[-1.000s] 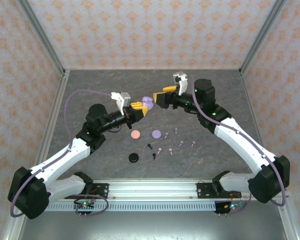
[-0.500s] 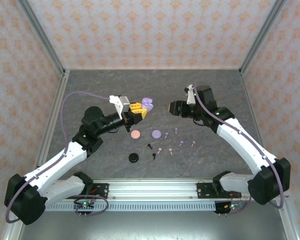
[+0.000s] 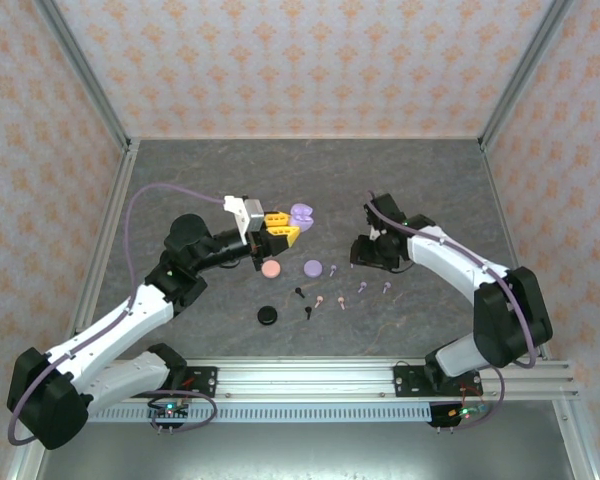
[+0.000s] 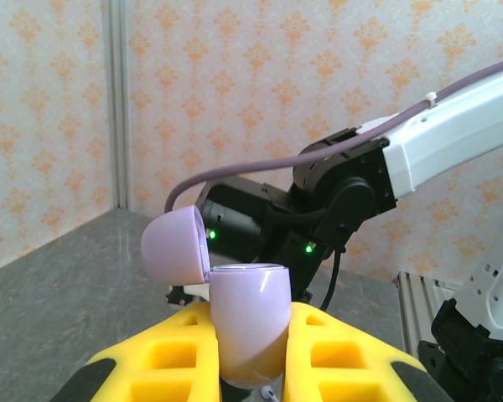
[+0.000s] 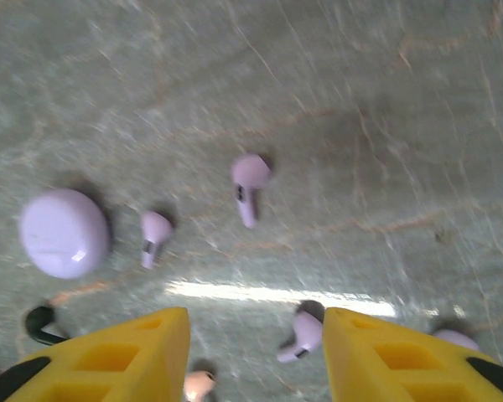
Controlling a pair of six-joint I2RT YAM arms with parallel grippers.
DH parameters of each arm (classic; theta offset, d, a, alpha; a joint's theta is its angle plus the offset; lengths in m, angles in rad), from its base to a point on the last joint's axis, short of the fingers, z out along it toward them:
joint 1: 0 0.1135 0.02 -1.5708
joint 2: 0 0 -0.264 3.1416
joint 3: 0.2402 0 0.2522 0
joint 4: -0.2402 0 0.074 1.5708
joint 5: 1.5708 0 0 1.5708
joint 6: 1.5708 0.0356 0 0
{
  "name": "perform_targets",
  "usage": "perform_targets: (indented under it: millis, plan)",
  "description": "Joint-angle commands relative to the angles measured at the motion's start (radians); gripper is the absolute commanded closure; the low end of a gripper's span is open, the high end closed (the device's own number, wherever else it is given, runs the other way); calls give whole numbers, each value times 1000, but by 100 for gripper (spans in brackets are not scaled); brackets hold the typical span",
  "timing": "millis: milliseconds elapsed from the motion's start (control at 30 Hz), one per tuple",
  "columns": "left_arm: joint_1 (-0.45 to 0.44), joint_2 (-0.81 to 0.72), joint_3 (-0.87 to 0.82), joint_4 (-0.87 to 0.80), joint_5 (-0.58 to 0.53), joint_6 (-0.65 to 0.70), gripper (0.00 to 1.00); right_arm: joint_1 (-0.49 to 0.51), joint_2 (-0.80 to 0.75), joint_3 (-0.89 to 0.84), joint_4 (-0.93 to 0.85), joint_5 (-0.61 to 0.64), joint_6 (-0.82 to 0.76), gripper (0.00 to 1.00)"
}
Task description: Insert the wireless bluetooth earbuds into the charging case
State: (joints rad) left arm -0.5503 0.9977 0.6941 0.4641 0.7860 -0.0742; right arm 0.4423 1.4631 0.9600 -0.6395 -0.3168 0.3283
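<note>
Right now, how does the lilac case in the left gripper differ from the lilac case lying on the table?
The held case has its lid flipped open; the table case is closed. The held case stands upright in the left gripper, off the table; the table case lies flat on it. Both are lilac and rounded.

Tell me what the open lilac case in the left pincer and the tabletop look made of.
Lilac case: probably moulded plastic, satin; smooth, evenly coloured shell with soft sheen. Tabletop: stone or stone-print laminate, cannot tell which; grey-green with pale veins, and a bright reflected streak suggests a smooth surface.
</note>
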Motion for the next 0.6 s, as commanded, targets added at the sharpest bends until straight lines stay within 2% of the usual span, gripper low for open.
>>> perform_targets:
  millis: [0, 567]
  plan:
    - [-7, 5, 41, 15, 21, 28, 100, 8, 2, -50, -49, 47, 49, 56]
    - [-10, 33, 60, -22, 15, 37, 100, 61, 110, -95, 38, 38, 89, 60]
